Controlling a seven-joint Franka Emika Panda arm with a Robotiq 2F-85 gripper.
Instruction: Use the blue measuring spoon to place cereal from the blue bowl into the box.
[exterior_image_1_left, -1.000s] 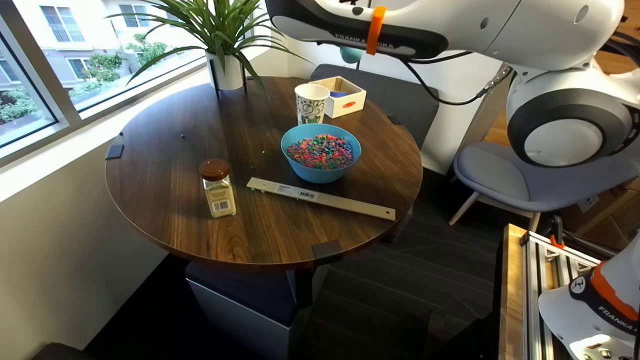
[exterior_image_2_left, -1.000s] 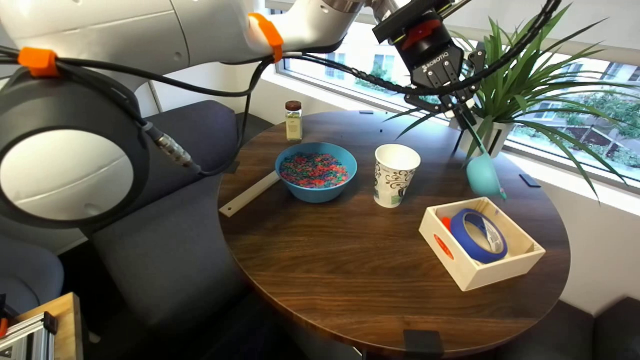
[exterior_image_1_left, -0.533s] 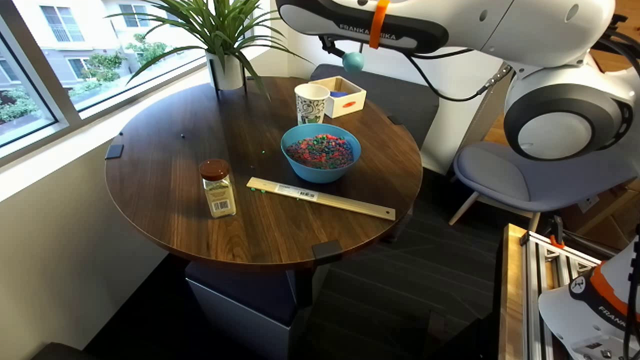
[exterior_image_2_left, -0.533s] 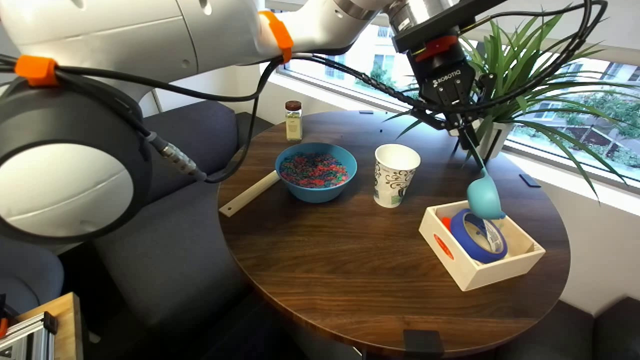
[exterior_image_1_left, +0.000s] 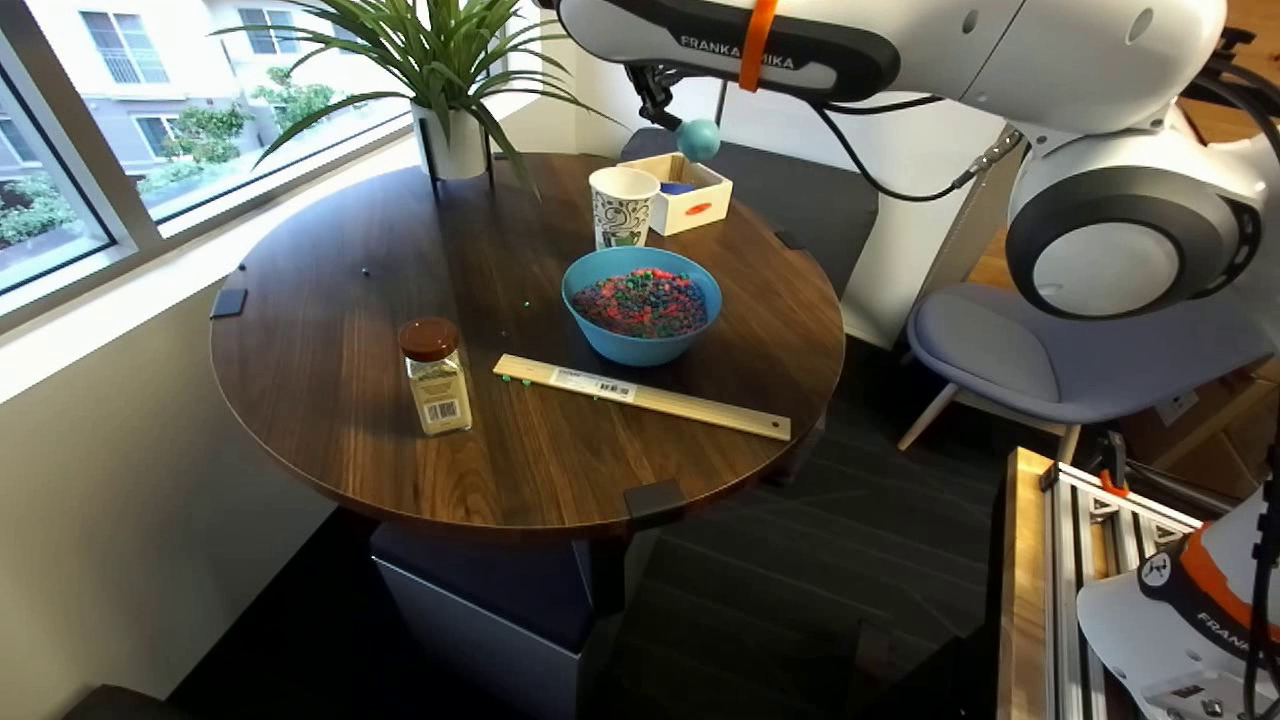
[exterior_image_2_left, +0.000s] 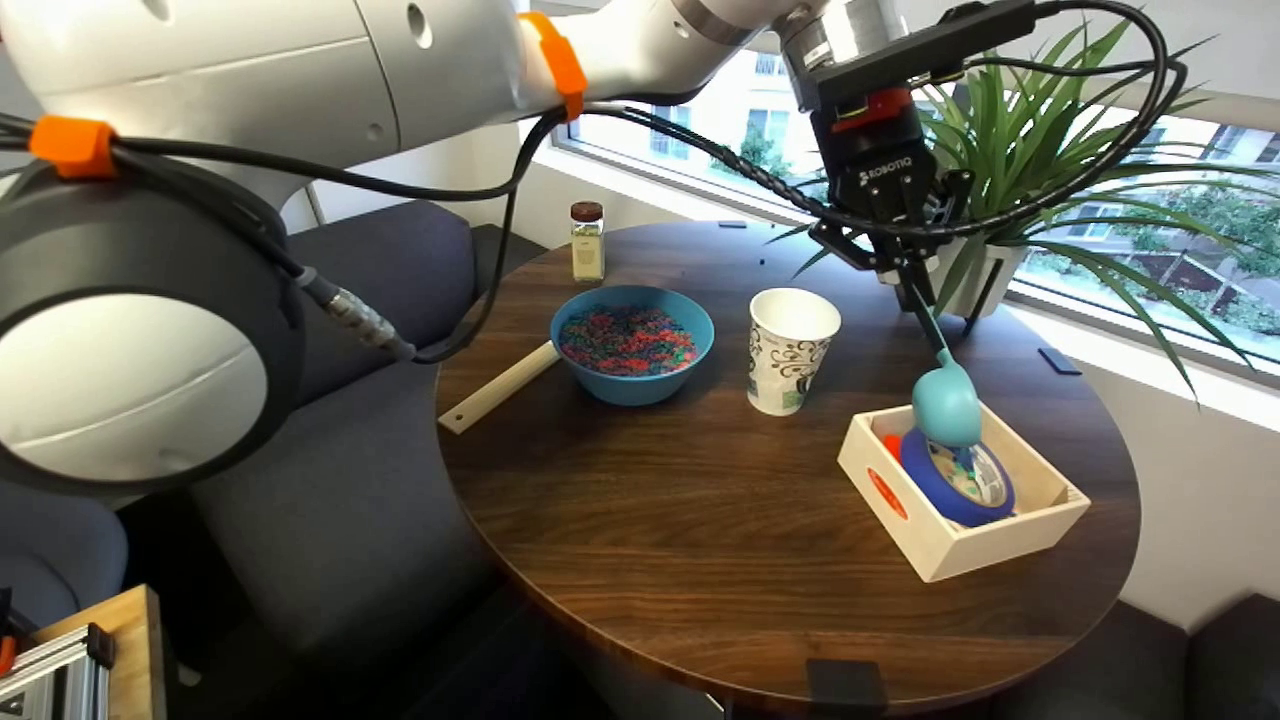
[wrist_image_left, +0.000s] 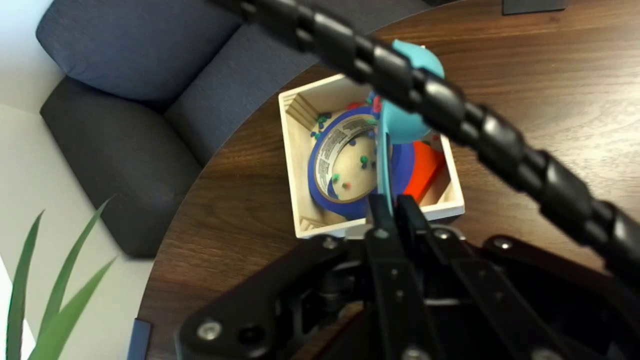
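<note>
My gripper (exterior_image_2_left: 915, 285) is shut on the handle of the blue measuring spoon (exterior_image_2_left: 947, 405). In the wrist view my fingertips (wrist_image_left: 392, 200) pinch the thin handle, and the scoop (wrist_image_left: 405, 122) is turned on its side, partly hidden by a cable. The scoop is above the tan box (exterior_image_2_left: 1000, 545), which holds a roll of blue tape (wrist_image_left: 325, 197) and a red item (wrist_image_left: 425, 167). Scattered cereal pieces (wrist_image_left: 364, 160) show inside the box and the tape ring; some pink pieces are at the scoop's mouth. The blue bowl (exterior_image_2_left: 630, 390) holds a heap of cereal (exterior_image_2_left: 625, 340).
A white patterned cup (exterior_image_2_left: 785, 360) stands between bowl and box. A wooden stick (exterior_image_1_left: 650, 398) lies by the bowl, and a red-lidded jar (exterior_image_1_left: 438, 385) stands nearby. A potted plant (exterior_image_2_left: 985, 275) is behind the gripper. Few loose pieces lie on the table.
The gripper and spoon have come down over the box, and the scoop has turned over above the tape. Coloured pieces now show inside the tape ring.
</note>
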